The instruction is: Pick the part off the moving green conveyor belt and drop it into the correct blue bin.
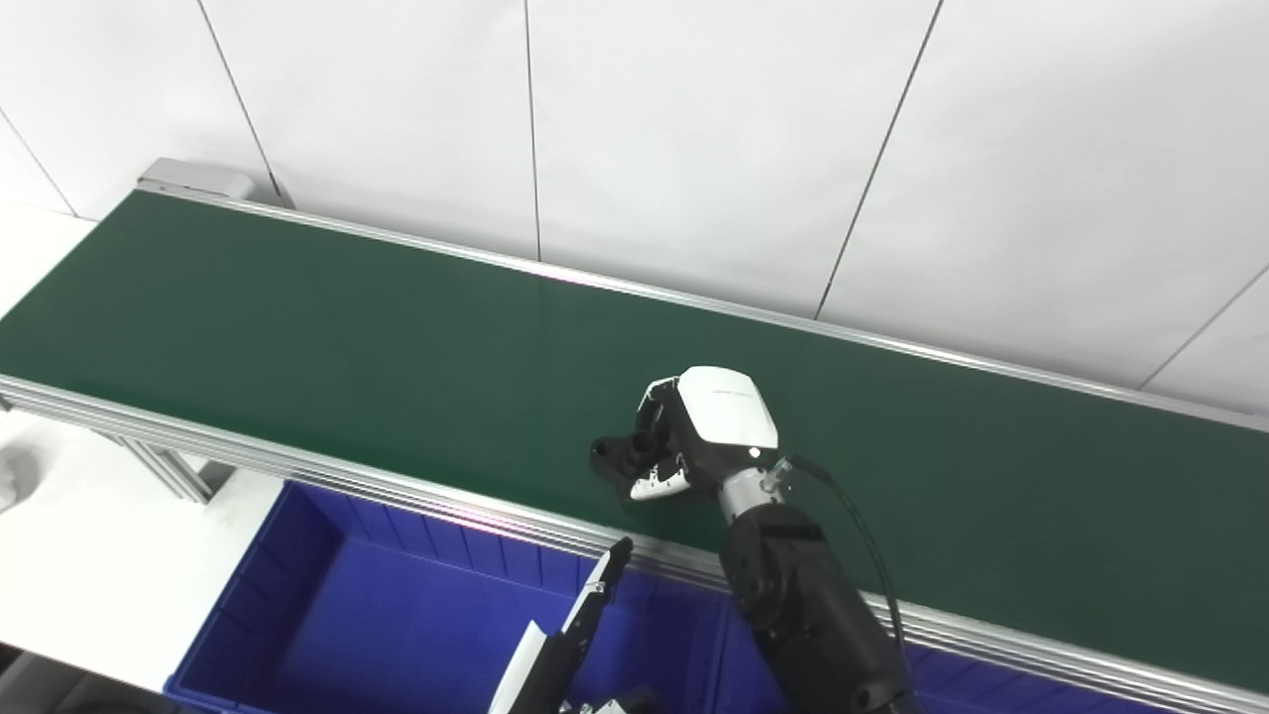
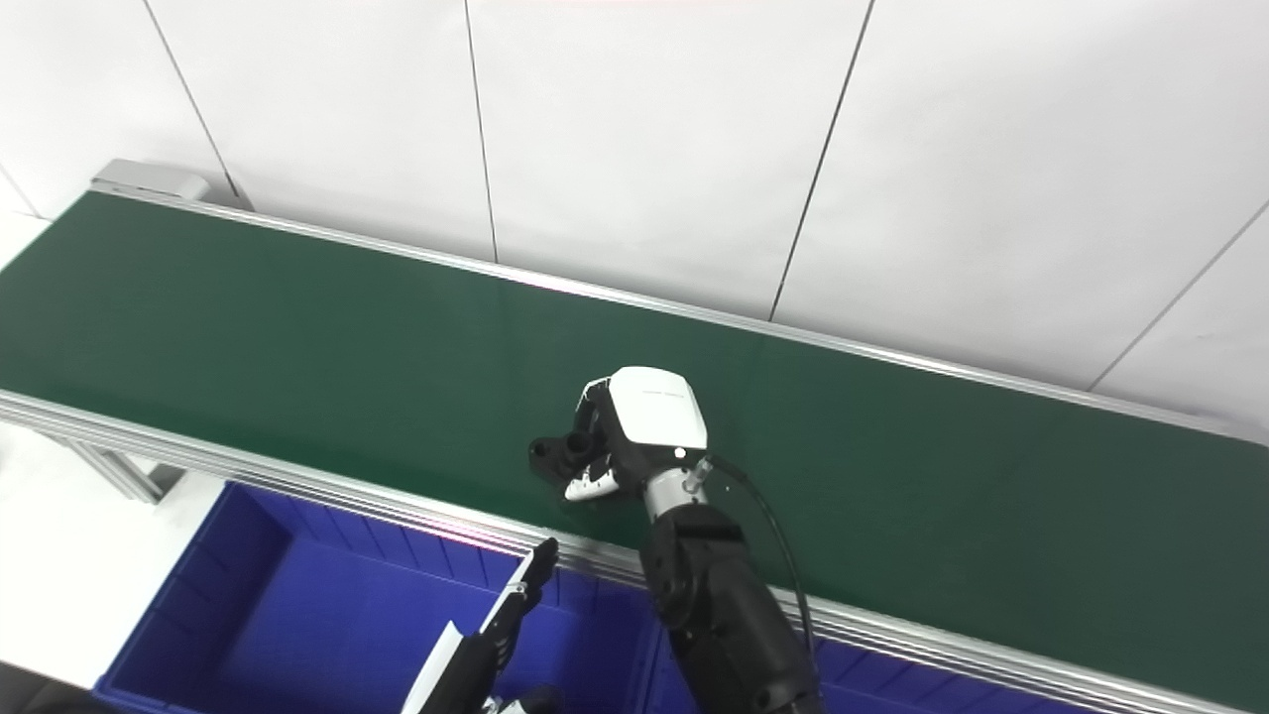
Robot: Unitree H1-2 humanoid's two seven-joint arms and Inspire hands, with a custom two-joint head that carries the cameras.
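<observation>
Left eye view: nearest the lens is the left hand (image 1: pixel 575 635), only partly in frame, poised above the blue bin (image 1: pixel 297 595) on the near side of the conveyor belt (image 1: pixel 297 327). One finger sticks out toward the belt; whether that hand is spread or closed cannot be told, and nothing shows in it. Farther in, the right hand (image 1: pixel 694 426) is down on the belt, fingers curled around the black part (image 1: pixel 620 454). Part sits just inside the belt's near rail. Its long axis looks to run along the belt, free end pointing away from the palm, toward the belt's far-left end. Exact shape too dark to read.

Right eye view: same layout. Right hand (image 2: pixel 630 426) wraps the part (image 2: pixel 555 453), but a good share of the part pokes out past the fingers, so the hold looks shallow.

Risks, as judgement: belt motion could drag the part sideways before the fingers lock, or it could pivot out on lift. Carry path crosses the near rail; a snag there could knock it loose short of the bin.
</observation>
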